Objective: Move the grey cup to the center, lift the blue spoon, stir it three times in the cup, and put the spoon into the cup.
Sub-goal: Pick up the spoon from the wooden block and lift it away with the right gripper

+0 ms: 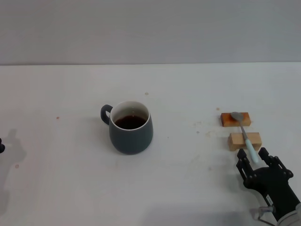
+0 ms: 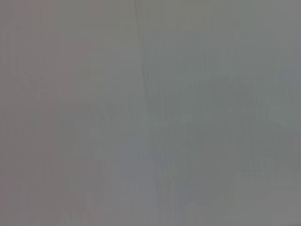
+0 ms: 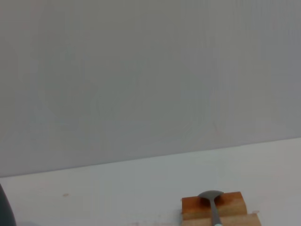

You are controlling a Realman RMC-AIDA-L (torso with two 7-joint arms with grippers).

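Grey cup (image 1: 131,134): stands upright near the middle of the white table (image 1: 61,188), handle pointing far-left, dark brown liquid inside, nothing touching it.
Blue spoon (image 1: 245,135): lies well to the right of the cup, bridging two wooden blocks; metal bowl on the far block, pale blue handle running over the near block toward the near-right.
Far wooden block (image 1: 234,119): darker, orange-brown, under the spoon bowl; the right wrist view also shows the bowl (image 3: 211,195) resting on it.
Near wooden block (image 1: 244,141): paler, just beside the far one, under the spoon's neck.
Right gripper (image 1: 259,159): low at the near-right, black fingers spread apart on either side of the handle's end, not clamped on it.
Left gripper: only a dark sliver at the far-left edge; its state cannot be told.
Path between spoon and cup: bare tabletop with a few small specks.
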